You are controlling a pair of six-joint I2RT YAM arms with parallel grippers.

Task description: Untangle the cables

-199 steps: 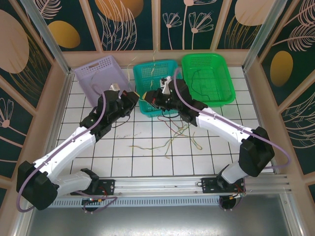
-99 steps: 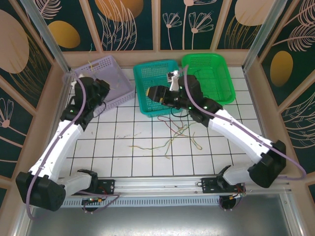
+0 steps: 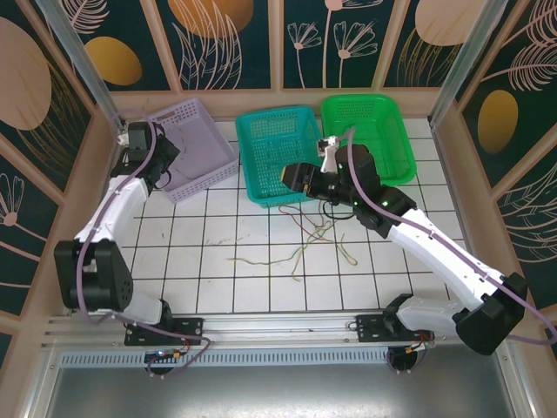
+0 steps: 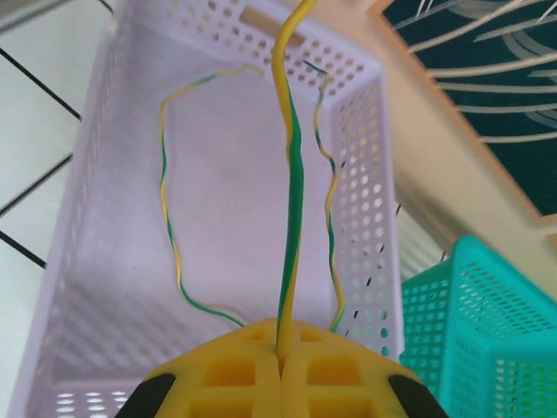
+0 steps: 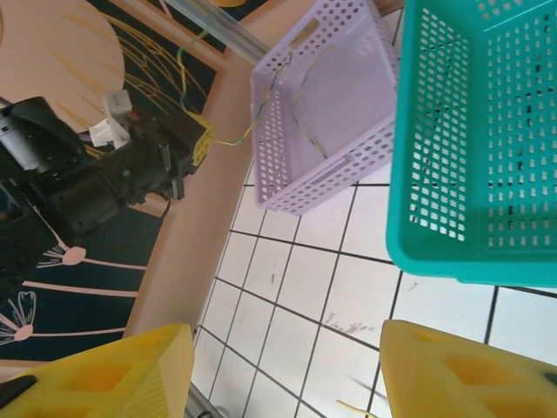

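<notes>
Three baskets [image 3: 271, 144] line the white tiled table [image 3: 218, 292]; left jaws pinch a yellow-green cable [image 4: 293, 174], right jaws stand apart.

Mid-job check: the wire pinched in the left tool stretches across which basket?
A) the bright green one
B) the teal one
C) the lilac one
C: in the left wrist view the left tool is shut on a green-and-yellow wire that runs out across the inside of the lilac basket.
</notes>
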